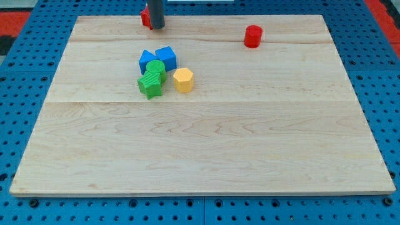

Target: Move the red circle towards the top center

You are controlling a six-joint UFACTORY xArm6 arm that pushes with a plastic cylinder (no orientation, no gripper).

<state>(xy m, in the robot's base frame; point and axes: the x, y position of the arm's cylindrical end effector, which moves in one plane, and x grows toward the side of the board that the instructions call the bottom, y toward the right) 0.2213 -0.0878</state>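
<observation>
The red circle [252, 36] stands on the wooden board near the view's top, right of centre. My tip [156, 27] is at the view's top, left of centre, far to the left of the red circle. A second red block [145, 17] sits right behind the rod, mostly hidden by it, so its shape cannot be made out.
A cluster lies left of the board's middle: two blue blocks [149, 60] [166, 57] side by side, two green blocks [155, 70] [150, 85] just below them, and a yellow hexagon [183, 80] to their right. The board [206, 150] ends on a blue pegboard surround.
</observation>
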